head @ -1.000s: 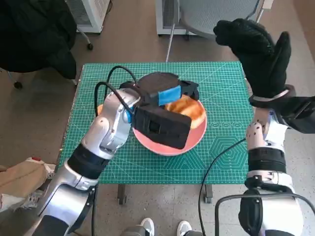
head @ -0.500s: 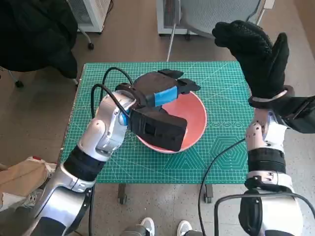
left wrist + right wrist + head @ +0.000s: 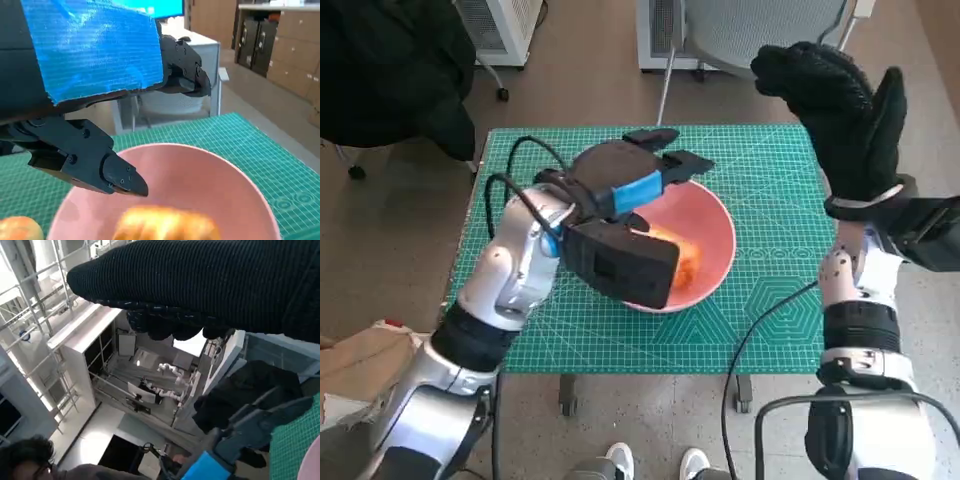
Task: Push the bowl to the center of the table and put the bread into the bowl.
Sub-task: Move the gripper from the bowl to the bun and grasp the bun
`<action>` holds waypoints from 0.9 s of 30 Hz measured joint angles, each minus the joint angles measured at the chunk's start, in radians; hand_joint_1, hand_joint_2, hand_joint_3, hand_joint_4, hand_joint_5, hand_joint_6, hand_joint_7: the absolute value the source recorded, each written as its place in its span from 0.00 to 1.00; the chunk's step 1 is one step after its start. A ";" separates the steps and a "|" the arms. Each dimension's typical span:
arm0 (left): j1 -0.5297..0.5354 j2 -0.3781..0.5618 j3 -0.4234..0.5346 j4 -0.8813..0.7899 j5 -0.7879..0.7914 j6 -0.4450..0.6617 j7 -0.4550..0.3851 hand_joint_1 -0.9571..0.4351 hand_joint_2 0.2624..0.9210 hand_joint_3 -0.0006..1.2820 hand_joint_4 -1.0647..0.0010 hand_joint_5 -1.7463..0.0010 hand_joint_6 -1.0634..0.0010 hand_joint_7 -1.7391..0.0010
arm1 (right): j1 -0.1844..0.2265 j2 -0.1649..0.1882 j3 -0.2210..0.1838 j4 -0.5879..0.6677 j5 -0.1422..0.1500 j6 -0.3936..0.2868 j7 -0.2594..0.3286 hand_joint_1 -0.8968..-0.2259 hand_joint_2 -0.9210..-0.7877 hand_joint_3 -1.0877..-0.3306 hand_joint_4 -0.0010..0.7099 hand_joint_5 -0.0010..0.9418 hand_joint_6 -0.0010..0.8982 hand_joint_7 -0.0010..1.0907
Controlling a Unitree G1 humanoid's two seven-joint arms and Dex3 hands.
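**Left hand pulls back toward 10 o'clock, bread left lying in bowl**

Since a second ago the left hand (image 3: 640,175) has shifted from over the bowl's middle out toward the rim at 10–11 o'clock, and the bread (image 3: 672,256), earlier under the fingers, then hidden, now shows inside the bowl. Left hand is empty, fingers spread apart and reaching over the far rim; the left wrist view shows the black fingers (image 3: 117,172) apart above the bowl with nothing between them. Blue tape runs across the hand's back. The black wrist camera box (image 3: 618,264) covers the bowl's near-left part in the head view.

Right hand (image 3: 845,105) is raised at about 2 o'clock off the table's right edge, glove upright, holding nothing, fingers extended and close together; it has hardly moved over the second.

Pink bowl (image 3: 715,228) sits near the table's middle, slightly toward 12 o'clock. Bread lies on the bowl's floor roughly in the middle, partly behind the camera box; in the left wrist view it shows as a golden, blurred loaf (image 3: 165,224) inside the bowl. An orange round thing (image 3: 17,230) is just outside the bowl's rim in that view; cannot tell what it is.

Green cutting mat (image 3: 780,300) covers the table. Dark coat (image 3: 390,70) on a chair at 10 o'clock. Someone's shoes (image 3: 620,462) at 6 o'clock below the table.
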State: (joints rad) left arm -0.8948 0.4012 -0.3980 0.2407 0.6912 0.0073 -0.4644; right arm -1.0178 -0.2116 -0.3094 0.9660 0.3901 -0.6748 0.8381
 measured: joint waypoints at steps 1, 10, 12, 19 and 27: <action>0.004 0.005 0.003 -0.005 0.000 -0.003 0.003 0.51 0.80 0.00 0.86 1.00 0.78 0.87 | 0.000 0.001 0.000 0.000 0.000 0.000 0.000 0.26 0.00 0.25 0.46 0.01 0.44 0.01; 0.067 0.078 0.068 -0.093 -0.038 -0.056 0.012 0.52 0.78 0.00 0.85 1.00 0.77 0.86 | 0.000 0.008 0.000 0.002 0.001 -0.001 0.001 0.26 0.00 0.25 0.47 0.01 0.44 0.01; 0.082 0.102 0.093 -0.115 -0.053 -0.071 0.012 0.52 0.78 0.00 0.83 0.99 0.76 0.87 | 0.000 0.010 0.000 0.002 0.001 -0.001 0.001 0.26 0.00 0.25 0.47 0.01 0.44 0.01; 0.159 0.203 0.204 -0.191 -0.126 -0.145 0.016 0.56 0.76 0.00 0.79 1.00 0.70 0.91 | 0.000 0.014 -0.001 0.002 0.002 -0.001 0.007 0.26 0.00 0.26 0.47 0.01 0.44 0.01; 0.274 0.296 0.323 -0.263 -0.190 -0.187 0.022 0.60 0.74 0.00 0.77 1.00 0.67 0.93 | 0.000 0.015 -0.001 0.016 0.002 -0.001 0.009 0.26 0.00 0.26 0.46 0.00 0.43 0.00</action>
State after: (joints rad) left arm -0.6208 0.6968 -0.0753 -0.0218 0.5016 -0.1795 -0.4423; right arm -1.0180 -0.1967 -0.3104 0.9818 0.3920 -0.6758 0.8472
